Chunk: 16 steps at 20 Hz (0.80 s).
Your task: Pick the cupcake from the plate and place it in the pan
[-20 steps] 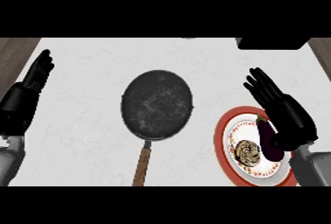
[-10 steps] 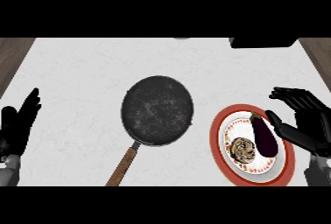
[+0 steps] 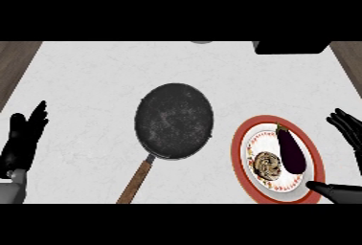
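Cupcake (image 3: 268,165), round and swirled, sits on red-rimmed plate (image 3: 244,143); right robot hand (image 3: 346,131) spread open, empty.

Your right hand (image 3: 348,143) sits at the tabletop's (image 3: 84,76) right edge, with the plate (image 3: 244,143) just to its left. On that plate, the cupcake (image 3: 268,165) lies on the side away from the hand, and the eggplant (image 3: 291,150) lies between cupcake and hand. The pan (image 3: 175,119) sits further left, beyond the plate, its handle (image 3: 136,179) running toward you. Your left hand (image 3: 22,141) rests at the left edge, well apart from the pan.
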### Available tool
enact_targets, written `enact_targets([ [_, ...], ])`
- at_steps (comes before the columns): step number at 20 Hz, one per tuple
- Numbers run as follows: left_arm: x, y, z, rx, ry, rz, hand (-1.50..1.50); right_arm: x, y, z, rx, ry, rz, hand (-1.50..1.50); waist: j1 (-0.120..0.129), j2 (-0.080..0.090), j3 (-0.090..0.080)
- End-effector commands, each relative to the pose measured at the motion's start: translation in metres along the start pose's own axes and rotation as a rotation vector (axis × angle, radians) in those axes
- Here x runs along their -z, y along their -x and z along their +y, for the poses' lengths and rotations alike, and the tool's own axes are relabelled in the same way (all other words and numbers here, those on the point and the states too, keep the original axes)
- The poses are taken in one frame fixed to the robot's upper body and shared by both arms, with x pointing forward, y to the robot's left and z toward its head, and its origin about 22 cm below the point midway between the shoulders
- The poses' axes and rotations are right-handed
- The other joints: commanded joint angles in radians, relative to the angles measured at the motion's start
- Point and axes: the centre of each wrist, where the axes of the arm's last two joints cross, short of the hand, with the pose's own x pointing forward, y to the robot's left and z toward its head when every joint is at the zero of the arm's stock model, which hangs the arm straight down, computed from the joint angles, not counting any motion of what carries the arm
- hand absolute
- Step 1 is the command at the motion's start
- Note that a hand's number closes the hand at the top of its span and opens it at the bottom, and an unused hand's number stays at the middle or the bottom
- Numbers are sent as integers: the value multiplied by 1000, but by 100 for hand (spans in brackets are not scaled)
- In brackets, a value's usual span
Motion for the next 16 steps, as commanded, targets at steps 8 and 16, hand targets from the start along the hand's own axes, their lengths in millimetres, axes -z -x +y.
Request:
enact_targets([
  [8, 10, -8, -1, 9, 24, -1, 0, 47, -88, -11, -654, -347, 267, -150, 29, 7, -5],
  [16, 12, -15, -19, 11, 39, -6, 0, 57, -111, 49, -883, -537, 428, -150, 31, 4, -2],
])
